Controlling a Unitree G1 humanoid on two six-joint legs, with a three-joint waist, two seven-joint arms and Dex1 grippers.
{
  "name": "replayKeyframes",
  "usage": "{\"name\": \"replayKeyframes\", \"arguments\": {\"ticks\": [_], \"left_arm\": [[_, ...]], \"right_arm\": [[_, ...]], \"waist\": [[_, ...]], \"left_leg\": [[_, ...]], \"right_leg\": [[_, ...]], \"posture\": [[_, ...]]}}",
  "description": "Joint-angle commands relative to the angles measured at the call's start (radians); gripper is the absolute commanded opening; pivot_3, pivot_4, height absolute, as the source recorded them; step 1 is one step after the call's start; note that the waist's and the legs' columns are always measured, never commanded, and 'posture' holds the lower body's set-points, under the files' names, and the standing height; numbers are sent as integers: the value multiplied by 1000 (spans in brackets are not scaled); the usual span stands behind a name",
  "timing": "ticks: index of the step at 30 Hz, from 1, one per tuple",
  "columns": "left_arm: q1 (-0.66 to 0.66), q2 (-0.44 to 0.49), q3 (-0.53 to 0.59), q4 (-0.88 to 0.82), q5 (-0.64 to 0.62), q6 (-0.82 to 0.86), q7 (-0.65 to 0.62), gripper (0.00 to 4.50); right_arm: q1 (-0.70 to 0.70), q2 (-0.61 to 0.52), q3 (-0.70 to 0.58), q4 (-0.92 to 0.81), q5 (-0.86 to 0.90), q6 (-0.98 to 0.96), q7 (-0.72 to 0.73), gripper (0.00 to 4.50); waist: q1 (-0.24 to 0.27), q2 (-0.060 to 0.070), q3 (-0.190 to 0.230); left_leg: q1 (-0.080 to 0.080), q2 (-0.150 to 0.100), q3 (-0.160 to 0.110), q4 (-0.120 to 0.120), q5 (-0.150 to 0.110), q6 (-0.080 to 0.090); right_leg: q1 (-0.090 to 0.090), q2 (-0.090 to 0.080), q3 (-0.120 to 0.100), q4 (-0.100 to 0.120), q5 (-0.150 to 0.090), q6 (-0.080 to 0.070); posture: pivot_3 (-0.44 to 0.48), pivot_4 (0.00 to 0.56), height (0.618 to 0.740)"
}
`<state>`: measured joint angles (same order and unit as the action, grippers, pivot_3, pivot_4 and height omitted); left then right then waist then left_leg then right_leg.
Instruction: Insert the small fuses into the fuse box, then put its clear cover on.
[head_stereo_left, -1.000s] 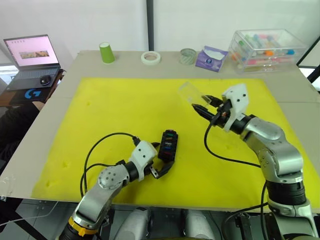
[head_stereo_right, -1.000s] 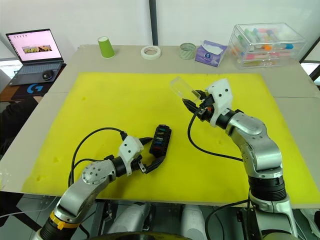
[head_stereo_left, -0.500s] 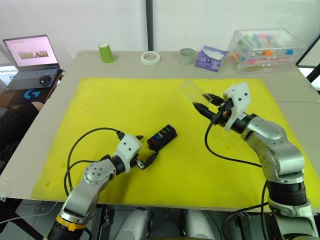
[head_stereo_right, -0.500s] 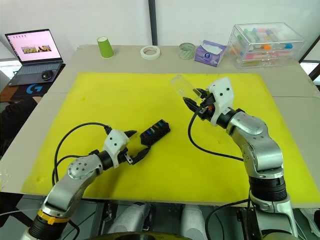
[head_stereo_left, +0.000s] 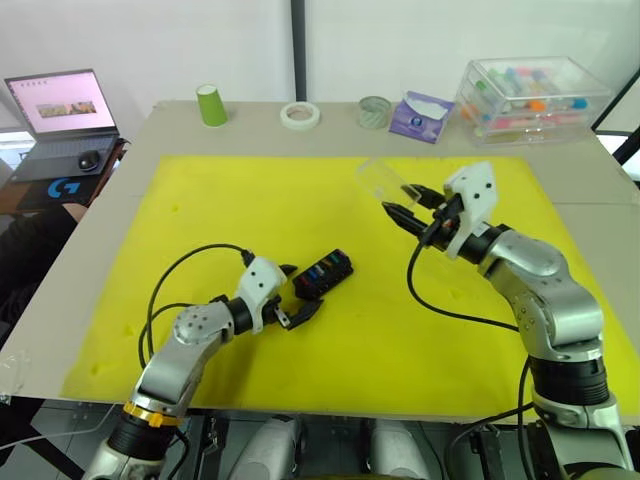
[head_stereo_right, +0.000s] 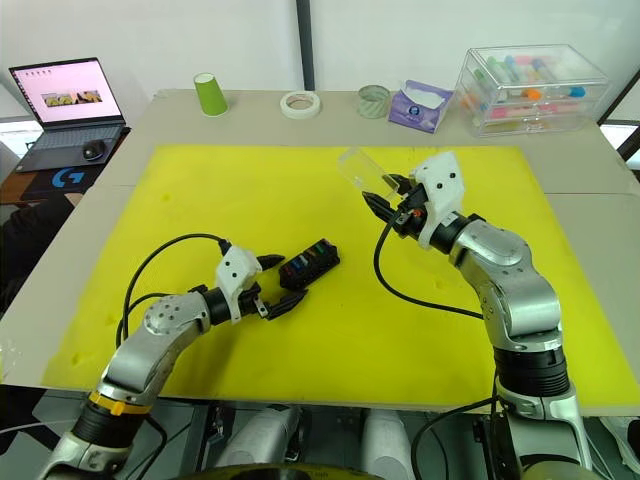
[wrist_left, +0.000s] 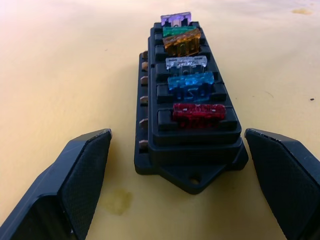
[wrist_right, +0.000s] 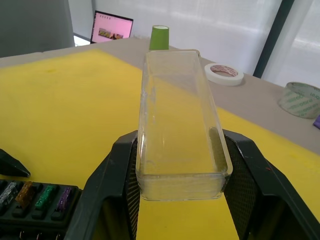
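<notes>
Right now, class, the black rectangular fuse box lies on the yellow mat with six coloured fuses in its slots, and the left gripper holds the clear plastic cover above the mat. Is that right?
Not quite: the right gripper holds the clear plastic cover, as the right wrist view shows. The left gripper is open beside the black rectangular fuse box, whose six coloured fuses sit in its slots on the yellow mat.

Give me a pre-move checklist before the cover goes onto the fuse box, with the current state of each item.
1. Small fuses seated in the fuse box: ok, six fill the visible row.
2. Clear cover held by the right gripper: ok, both fingers clamp its sides.
3. Left gripper clear of the box: ok, open, fingers straddling its near end without touching.
4. Fuse box flat on the yellow mat: ok.
5. Cover lined up over the box: not ok, held aloft well to the side.
6. Cover's open side facing the box: cannot tell.
</notes>
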<state>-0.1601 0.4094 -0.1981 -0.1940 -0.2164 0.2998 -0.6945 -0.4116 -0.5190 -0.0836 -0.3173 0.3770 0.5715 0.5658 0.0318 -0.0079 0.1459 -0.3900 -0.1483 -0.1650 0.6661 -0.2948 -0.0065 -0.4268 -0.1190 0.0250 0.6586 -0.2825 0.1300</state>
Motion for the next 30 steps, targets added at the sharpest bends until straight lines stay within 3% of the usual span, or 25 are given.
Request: {"name": "replayKeyframes", "arguments": {"ticks": [1,7,16,20,24,30], "left_arm": [[3,-1,-19,15,17,-25,-15,4500],[15,-17,-29,29,42,-42,2,2734],[-5,-12,9,36,-12,-51,-53,2737],[-48,86,16,5,-99,-26,-238,2737],[-125,175,-36,72,-124,-49,-463,2737],[-268,149,-103,349,-26,-269,-614,2737]], "right_arm": [[-4,-11,-25,-43,12,-6,-5,1879],[3,-11,-31,-55,16,4,-10,1879],[5,-14,-26,-64,22,15,-4,1879],[-25,-62,-13,-42,40,16,80,1879],[-79,-163,33,-24,110,40,285,1879],[-141,-251,127,-6,137,40,488,1879]], "waist": [[2,0,0],[3,0,0],[5,0,0],[1,1,0],[-4,1,1],[-19,0,1]], "left_leg": [[0,0,0,0,0,0],[0,0,0,0,0,0],[0,0,0,0,0,0],[0,0,0,0,0,0],[0,0,0,-1,0,0],[0,0,-2,-1,0,0]], "right_leg": [[0,0,0,0,0,0],[0,0,0,0,0,0],[0,0,0,0,0,0],[0,0,0,0,0,0],[0,0,0,-1,0,0],[2,0,-3,-3,0,0]], "posture": [[0,150,740],[0,150,740],[0,150,740],[0,150,740],[0,150,740],[0,150,740]]}}
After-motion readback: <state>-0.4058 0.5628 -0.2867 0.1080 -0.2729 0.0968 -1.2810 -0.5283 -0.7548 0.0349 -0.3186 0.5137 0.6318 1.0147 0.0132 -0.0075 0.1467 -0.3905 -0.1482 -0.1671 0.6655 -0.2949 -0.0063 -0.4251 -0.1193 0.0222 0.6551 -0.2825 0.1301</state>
